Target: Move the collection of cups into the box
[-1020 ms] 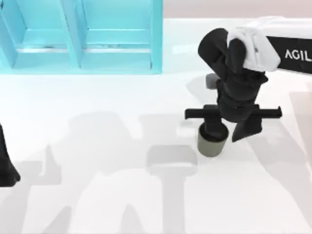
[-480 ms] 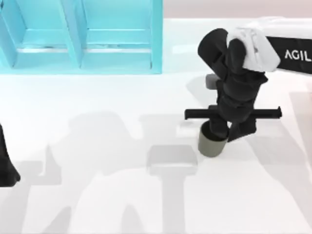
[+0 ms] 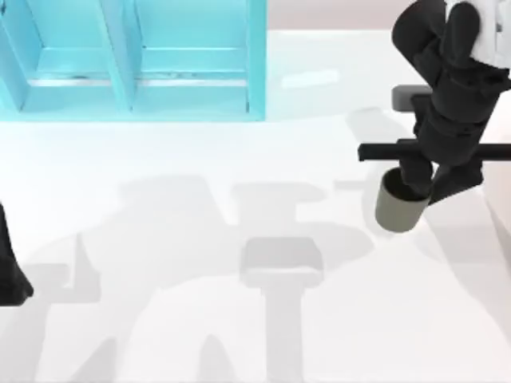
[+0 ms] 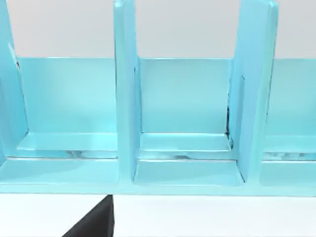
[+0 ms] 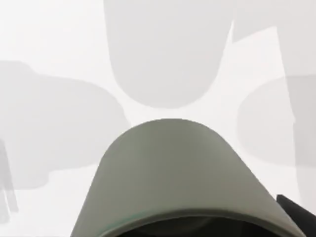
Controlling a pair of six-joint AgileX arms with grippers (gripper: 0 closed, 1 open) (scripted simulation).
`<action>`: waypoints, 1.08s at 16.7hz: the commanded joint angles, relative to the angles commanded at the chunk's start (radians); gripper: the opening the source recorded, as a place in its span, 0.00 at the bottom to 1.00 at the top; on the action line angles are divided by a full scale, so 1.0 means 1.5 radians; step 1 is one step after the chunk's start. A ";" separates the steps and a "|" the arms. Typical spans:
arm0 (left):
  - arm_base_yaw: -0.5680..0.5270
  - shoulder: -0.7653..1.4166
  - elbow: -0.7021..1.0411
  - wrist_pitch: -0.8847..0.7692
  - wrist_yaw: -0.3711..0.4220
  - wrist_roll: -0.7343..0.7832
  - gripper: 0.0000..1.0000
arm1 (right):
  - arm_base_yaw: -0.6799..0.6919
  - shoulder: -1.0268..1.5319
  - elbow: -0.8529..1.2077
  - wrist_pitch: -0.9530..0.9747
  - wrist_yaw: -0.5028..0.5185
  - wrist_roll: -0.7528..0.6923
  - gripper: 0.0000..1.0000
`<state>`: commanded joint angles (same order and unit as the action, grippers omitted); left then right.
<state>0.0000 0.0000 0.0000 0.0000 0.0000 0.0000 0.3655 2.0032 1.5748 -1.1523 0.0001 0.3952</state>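
Pincer on my right arm (image 3: pixel 427 191) is closed on the rim of the olive-green cup (image 3: pixel 399 209), one finger inside it, and the cup hangs tilted above the worktop (image 3: pixel 200 319) at the right side (its shadow lies apart from it, so I judge it lifted). The step in hand, as I read it, is carrying this cup rightward, away from the blue box (image 3: pixel 136 64), which stands well apart at the far left. The next move calls for carrying the cup further rightward, still away from the box. My right arm reaches in from the far right corner, wrist pointing down. My left arm (image 3: pixel 9 271) sits parked at the left edge.
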 joint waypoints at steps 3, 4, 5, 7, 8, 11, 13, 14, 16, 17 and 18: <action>0.000 0.000 0.000 0.000 0.000 0.000 1.00 | -0.058 -0.058 0.018 -0.074 0.000 -0.066 0.00; 0.000 0.000 0.000 0.000 0.000 0.000 1.00 | -0.068 -0.068 0.022 -0.084 -0.001 -0.076 0.00; 0.000 0.000 0.000 0.000 0.000 0.000 1.00 | -0.071 -0.071 0.023 -0.087 -0.001 -0.079 0.00; 0.000 0.000 0.000 0.000 0.000 0.000 1.00 | -0.071 -0.071 0.023 -0.087 -0.001 -0.079 0.00; 0.000 0.000 0.000 0.000 0.000 0.000 1.00 | -0.068 -0.069 0.021 -0.086 0.001 -0.078 0.00; 0.000 0.000 0.000 0.000 0.000 0.000 1.00 | -0.092 -0.068 0.030 -0.090 0.001 -0.101 0.00; 0.000 0.000 0.000 0.000 0.000 0.000 1.00 | -0.142 -0.068 0.043 -0.098 0.001 -0.150 0.00; 0.000 0.000 0.000 0.000 0.000 0.000 1.00 | -0.177 -0.069 0.048 -0.103 0.002 -0.185 0.00; 0.000 0.000 0.000 0.000 0.000 0.000 1.00 | -0.268 -0.072 0.057 -0.114 0.005 -0.275 0.00; 0.000 0.000 0.000 0.000 0.000 0.000 1.00 | -0.321 -0.074 0.060 -0.120 0.007 -0.328 0.00; 0.000 0.000 0.000 0.000 0.000 0.000 1.00 | -0.375 -0.077 0.064 -0.126 0.009 -0.382 0.00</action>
<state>0.0000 0.0000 0.0000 0.0000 0.0000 0.0000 -0.1966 1.8874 1.6708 -1.3414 0.0130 -0.1773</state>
